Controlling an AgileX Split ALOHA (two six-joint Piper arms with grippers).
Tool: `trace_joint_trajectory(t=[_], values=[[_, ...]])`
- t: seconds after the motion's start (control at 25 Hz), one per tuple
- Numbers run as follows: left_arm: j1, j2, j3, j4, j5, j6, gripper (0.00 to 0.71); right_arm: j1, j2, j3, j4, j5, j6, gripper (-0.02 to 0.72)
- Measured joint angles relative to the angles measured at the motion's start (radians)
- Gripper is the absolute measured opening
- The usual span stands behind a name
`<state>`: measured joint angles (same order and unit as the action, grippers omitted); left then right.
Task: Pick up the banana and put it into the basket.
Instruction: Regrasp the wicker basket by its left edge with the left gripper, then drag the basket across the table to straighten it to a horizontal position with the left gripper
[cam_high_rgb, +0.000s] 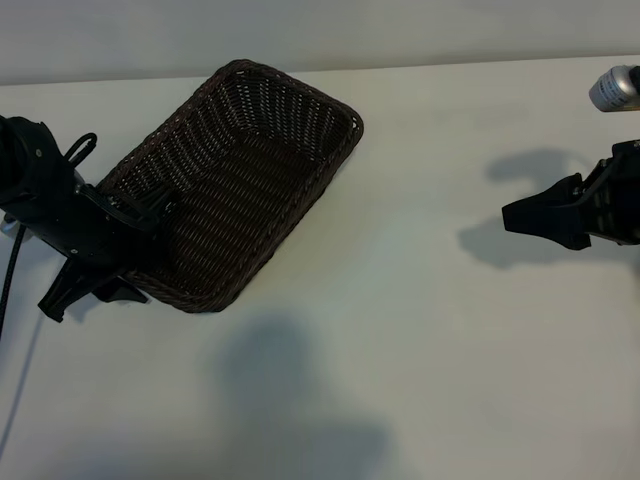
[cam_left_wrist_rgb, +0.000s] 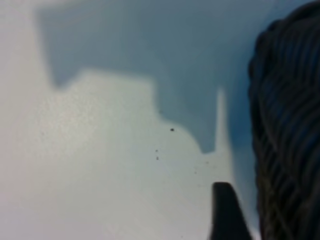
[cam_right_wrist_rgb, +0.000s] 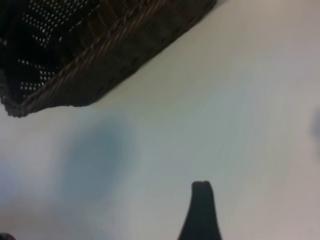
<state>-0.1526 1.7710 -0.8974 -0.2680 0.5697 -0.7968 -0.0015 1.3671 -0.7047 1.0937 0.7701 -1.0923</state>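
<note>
No banana shows in any view. Left tool (cam_high_rgb: 120, 255) sits at the basket (cam_high_rgb: 240, 180) near end, its arm cut by the exterior view's left edge, fingertips lost vs. dark wicker (open or closed: can't tell). Left wrist view shows only one dark finger (cam_left_wrist_rgb: 226, 212), cut at the edge, plus a blurred slab of basket wall (cam_left_wrist_rgb: 287, 130). Right tool (cam_high_rgb: 545, 215) is part out of frame at the right edge; basket cropped in right wrist view (cam_right_wrist_rgb: 100, 55).

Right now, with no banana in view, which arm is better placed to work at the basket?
Left. The left gripper is right at the basket's rim; the right gripper hangs open far off across the table.
</note>
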Motion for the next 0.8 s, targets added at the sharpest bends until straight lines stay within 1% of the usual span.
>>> trace_joint_trajectory(t=[0.04,0.12,0.16,0.52,0.64,0.8], values=[[0.0,0.0,0.0,0.0,-0.001,0.004,0.323,0.0,0.0,0.0,0.0,0.0,0.0,0.581],[0.0,0.0,0.0,-0.014,-0.016,0.001,0.184,0.0,0.0,0.0,0.0,0.0,0.0,0.581],[0.001,-0.001,0.0,-0.018,-0.033,0.0,0.162,0.0,0.0,0.0,0.0,0.0,0.0,0.581],[0.001,-0.023,-0.006,-0.038,-0.021,0.027,0.161,0.0,0.0,0.0,0.0,0.0,0.0,0.581],[0.001,-0.043,-0.019,-0.036,-0.003,0.079,0.16,0.0,0.0,0.0,0.0,0.0,0.0,0.581],[0.001,-0.044,-0.087,-0.029,0.042,0.206,0.16,0.0,0.0,0.0,0.0,0.0,0.0,0.581]])
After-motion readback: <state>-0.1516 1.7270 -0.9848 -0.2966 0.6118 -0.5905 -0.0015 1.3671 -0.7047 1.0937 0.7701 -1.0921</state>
